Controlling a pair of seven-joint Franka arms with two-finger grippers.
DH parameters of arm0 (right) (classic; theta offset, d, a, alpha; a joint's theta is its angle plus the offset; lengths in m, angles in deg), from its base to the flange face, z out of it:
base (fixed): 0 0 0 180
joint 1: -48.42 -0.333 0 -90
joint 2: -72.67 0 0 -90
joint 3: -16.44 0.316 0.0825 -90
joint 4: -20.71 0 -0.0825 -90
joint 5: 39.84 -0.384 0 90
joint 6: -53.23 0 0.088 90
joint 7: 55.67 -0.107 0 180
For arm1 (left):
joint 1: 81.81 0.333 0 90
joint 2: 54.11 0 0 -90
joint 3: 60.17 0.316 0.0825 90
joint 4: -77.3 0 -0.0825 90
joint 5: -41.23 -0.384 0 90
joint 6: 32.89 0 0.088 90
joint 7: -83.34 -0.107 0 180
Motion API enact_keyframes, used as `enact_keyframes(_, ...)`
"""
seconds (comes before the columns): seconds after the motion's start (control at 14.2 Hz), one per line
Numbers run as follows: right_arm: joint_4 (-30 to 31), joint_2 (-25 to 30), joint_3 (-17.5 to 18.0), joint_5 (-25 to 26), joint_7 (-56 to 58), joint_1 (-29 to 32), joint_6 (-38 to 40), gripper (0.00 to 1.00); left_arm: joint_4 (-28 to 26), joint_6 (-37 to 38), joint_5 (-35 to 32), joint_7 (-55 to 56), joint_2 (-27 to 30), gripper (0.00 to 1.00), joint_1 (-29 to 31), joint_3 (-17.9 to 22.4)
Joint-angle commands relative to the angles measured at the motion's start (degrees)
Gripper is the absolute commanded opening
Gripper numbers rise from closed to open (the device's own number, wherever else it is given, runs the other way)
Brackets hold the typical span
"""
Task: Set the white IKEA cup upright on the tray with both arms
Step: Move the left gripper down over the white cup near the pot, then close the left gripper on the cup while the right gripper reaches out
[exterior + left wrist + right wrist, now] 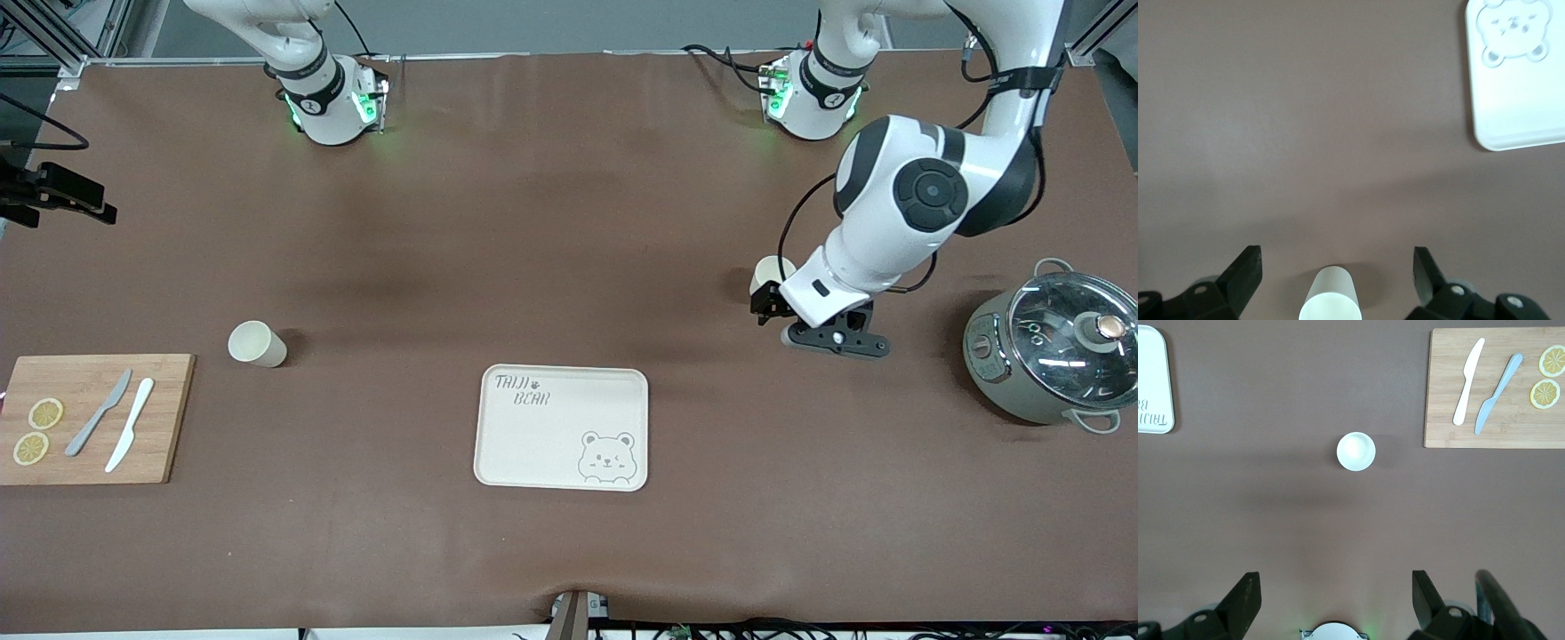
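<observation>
A white cup (770, 270) stands on the brown table toward the left arm's end, farther from the front camera than the cream bear tray (551, 436). My left gripper (769, 300) is well above it and open. In the left wrist view the cup (1331, 303) sits between the spread fingers (1248, 267), untouched, with a tray corner (1518, 107) beyond. A second white cup (257, 344) stands upright toward the right arm's end. My right gripper (1335, 577) is open and empty, high over the table, looking down on that cup (1356, 451); it is at the left edge of the front view.
A wooden cutting board (160, 418) with two knives and two lemon slices lies beside the second cup. A pot with a glass lid (1058, 351) stands at the left arm's end. My right gripper (53, 191) juts in at the right arm's end.
</observation>
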Motion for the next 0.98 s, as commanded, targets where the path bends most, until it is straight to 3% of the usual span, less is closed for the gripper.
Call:
enact_keyframes(0.0, -0.32, -0.61, 0.92, -0.99, -0.43, 1.46, 0.02, 1.00, -12.33, -6.84, 1.24, -0.78, 6.79, 1.00, 0.52, -0.11)
enact_keyframes(0.42, -2.07, -1.31, 1.09, -0.99, -0.17, 0.75, -0.07, 1.00, -25.87, -15.63, 0.98, -5.70, 12.86, 1.00, 3.42, -0.10)
enact_keyframes(0.91, -2.08, -5.53, 1.09, -0.99, -0.17, 0.94, -0.68, 1.00, -34.41, -27.76, 0.98, -6.50, 12.25, 1.00, 3.42, -0.11)
